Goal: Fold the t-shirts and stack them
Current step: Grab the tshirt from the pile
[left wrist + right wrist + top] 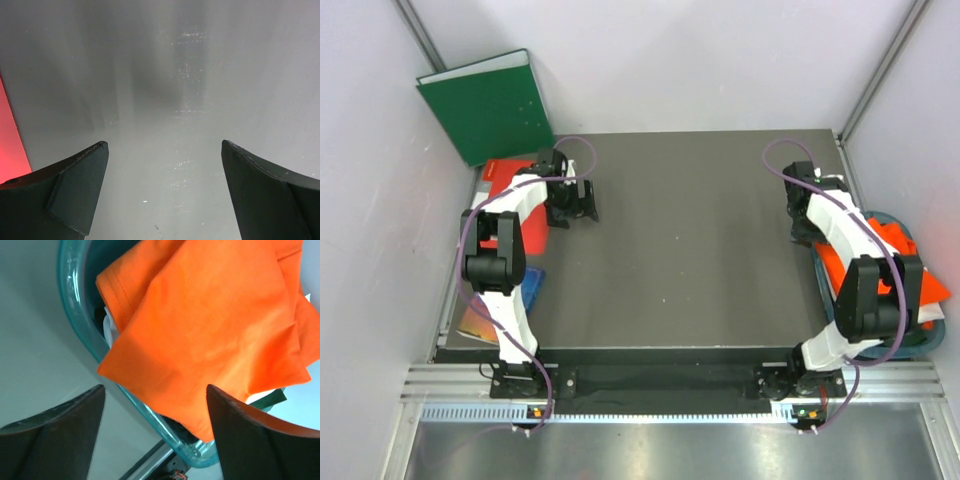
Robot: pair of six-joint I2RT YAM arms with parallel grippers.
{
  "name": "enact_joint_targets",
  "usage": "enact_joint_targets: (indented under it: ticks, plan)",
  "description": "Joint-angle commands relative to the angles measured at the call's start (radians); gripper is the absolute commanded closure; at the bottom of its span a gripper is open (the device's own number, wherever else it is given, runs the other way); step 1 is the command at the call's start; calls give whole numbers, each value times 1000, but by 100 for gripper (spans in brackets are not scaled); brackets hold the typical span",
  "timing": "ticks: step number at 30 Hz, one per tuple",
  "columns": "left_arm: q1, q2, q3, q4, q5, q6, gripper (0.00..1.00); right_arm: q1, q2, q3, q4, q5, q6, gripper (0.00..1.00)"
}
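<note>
Left pincer point(164, 142), right pincer point(155, 386) both released; one orange t-shirt point(210, 325) covers one white t-shirt point(110, 330).

**Dark counter in a pale-walled booth**

A dark grey counter point(690, 250) fills the middle of a booth closed in by plain, pale walls: a back wall point(700, 60), a left wall point(370, 250) and a right wall point(920, 130). Slim metal posts point(420, 35) rise at the far corners. A green binder point(490, 105) leans in the far left corner, with a red folder point(505, 170) just below it. A translucent teal basket point(70, 305) sits on the counter's right side. An aluminium rail point(670, 380) runs along the near edge, with a brushed steel surface point(660, 450) nearer the camera. The light is soft and even, and the counter shows a faint sheen.
</note>
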Motion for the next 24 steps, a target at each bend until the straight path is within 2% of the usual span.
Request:
enact_joint_targets:
  ticks: [1, 2, 3, 5, 6, 7, 8, 10, 15, 19, 24]
  plan:
    - [-4, -7, 26, 3, 13, -1, 1, -4, 45, 10, 75, 61, 4, 26]
    - [-6, -7, 24, 3, 10, 1, 1, -6, 57, 13, 83, 69, 2, 37]
    - [-4, -7, 24, 0, 7, 4, 1, -6, 62, 16, 89, 75, 7, 64]
    - [-6, -8, 21, 0, -4, 7, 1, -10, 73, 17, 106, 67, -5, 69]
    - [-6, -11, 21, 0, -7, 9, 1, -16, 76, 17, 114, 67, -12, 77]
    - [-6, -11, 20, 0, -10, 10, 1, -18, 82, 16, 118, 66, -18, 79]
    - [-6, -10, 20, -2, -13, 10, 1, -22, 88, 17, 118, 63, -18, 89]
    - [-6, -10, 20, -3, -15, 10, 1, -29, 91, 24, 117, 59, -22, 100]
    - [-6, -17, 26, -6, -19, 10, 1, -30, 10, 53, 123, 96, -32, 100]
    - [-6, -20, 27, -2, -12, 7, 1, -30, -79, 155, 117, 167, -54, 100]
    - [-6, -31, 23, 18, 22, -2, 1, -18, -139, 302, 219, 181, -191, 100]
